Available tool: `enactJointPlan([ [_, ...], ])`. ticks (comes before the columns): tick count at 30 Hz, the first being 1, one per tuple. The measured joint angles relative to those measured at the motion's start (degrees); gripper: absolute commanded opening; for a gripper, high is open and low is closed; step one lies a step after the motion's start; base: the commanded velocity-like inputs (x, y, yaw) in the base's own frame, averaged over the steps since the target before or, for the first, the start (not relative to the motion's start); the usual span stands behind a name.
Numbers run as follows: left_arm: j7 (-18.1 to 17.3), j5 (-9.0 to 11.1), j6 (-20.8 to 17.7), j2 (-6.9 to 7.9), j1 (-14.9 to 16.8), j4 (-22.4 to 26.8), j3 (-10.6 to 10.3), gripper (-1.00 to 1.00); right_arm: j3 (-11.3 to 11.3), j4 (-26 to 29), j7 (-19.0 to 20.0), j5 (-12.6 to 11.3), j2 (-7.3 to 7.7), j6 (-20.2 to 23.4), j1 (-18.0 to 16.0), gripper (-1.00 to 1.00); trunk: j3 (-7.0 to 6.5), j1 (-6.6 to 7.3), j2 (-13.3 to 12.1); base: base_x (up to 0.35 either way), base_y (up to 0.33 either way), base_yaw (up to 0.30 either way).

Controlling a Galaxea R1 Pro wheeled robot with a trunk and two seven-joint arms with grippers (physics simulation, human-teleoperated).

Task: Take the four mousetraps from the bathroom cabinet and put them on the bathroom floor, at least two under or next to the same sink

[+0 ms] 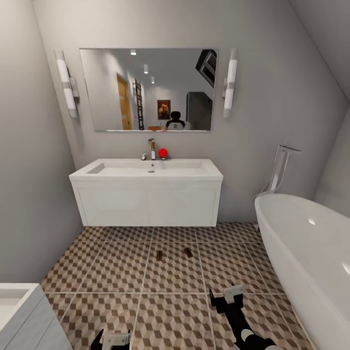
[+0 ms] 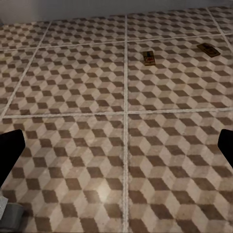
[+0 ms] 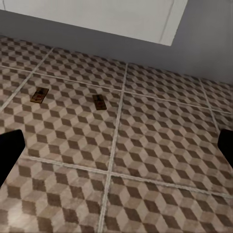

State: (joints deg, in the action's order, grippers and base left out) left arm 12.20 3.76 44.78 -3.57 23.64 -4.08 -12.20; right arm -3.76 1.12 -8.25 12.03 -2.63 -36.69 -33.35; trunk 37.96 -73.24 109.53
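Two mousetraps (image 1: 159,255) (image 1: 188,252) lie flat on the cube-patterned bathroom floor (image 1: 116,267), just in front of the white wall-hung bathroom sink (image 1: 146,194) with its chrome tap (image 1: 151,148). The left wrist view shows the same mousetraps (image 2: 149,58) (image 2: 209,49), and so does the right wrist view, as two small boards (image 3: 39,94) (image 3: 99,102). My right gripper (image 1: 226,294) hovers open over the tiles, nearer to me than the traps. My left gripper (image 1: 114,338) is low at the frame's bottom, open and empty. The cabinet and the other mousetraps are out of view.
A white oval bathtub (image 1: 311,253) with a floor-standing tap (image 1: 282,165) fills the right side. A white unit (image 1: 19,311) juts in at the lower left. A mirror (image 1: 148,90) hangs above the sink, and a red object (image 1: 163,153) sits by the tap.
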Motion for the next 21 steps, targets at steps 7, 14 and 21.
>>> enactJointPlan([
  [7, 0.0, 0.0, 0.0, 0.00, 0.0, 0.0, 0.0, 1.00, 0.0, 0.0, 0.0, 0.0, 0.00, 0.0, 0.0, 1.00, -1.26, 1.54, -2.8, 0.000, 0.000, 0.000],
  [14, 0.0, 0.0, 0.0, 0.00, 0.0, 0.0, 0.0, 1.00, 0.0, 0.0, 0.0, 0.0, 0.00, 0.0, 0.0, 1.00, -2.51, 3.08, -5.6, 0.000, 0.000, 0.000],
  [21, 0.0, 0.0, 0.0, 0.00, 0.0, 0.0, 0.0, 1.00, 0.0, 0.0, 0.0, 0.0, 0.00, 0.0, 0.0, 1.00, -3.77, 4.61, -8.4, 0.000, 0.000, 0.000],
])
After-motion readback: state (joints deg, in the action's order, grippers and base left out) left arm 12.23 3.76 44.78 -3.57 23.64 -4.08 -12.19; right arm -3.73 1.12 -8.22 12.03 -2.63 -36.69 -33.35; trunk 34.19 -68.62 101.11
